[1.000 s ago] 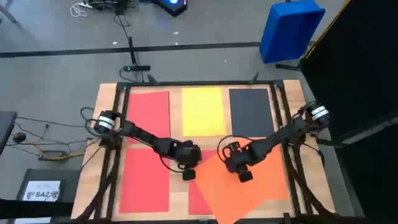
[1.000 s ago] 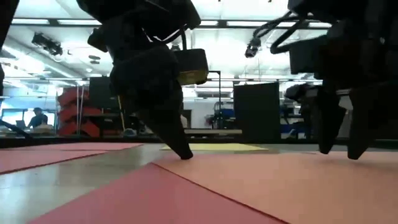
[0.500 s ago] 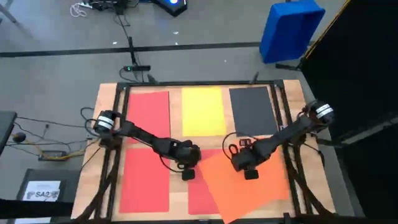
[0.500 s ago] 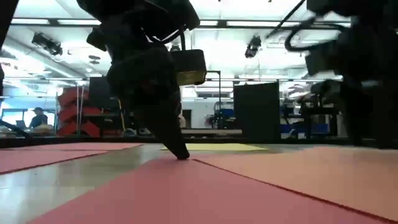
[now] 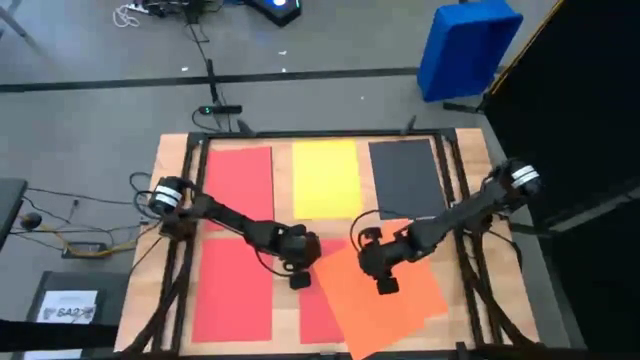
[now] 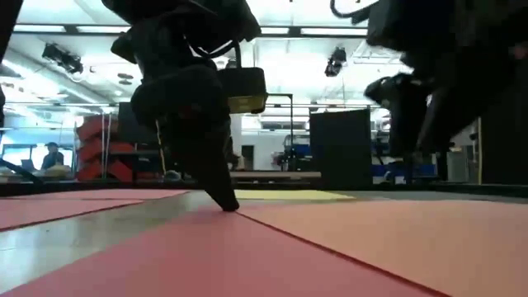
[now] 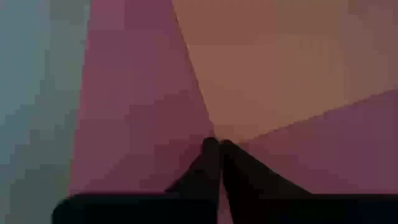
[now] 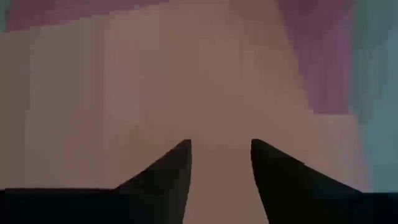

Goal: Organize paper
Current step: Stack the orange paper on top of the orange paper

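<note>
Only the left end effector presses paper — left (image 5: 299,281) closed on red sheet (image 5: 318,308), half-hidden under orange sheet (image 5: 400,295); right (image 5: 383,285) parted.

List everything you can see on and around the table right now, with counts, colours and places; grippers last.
red paper: three sheets, two at table's left, one partly under the orange
yellow paper: one, far middle
dark grey paper: one, far right
orange paper: two, overlapping, skewed, near right
blue bin: one, floor beyond table
white-labelled box: one, dark, floor at left
left gripper: shut, tip down at orange sheet's corner
right gripper: open, over orange sheet
</note>
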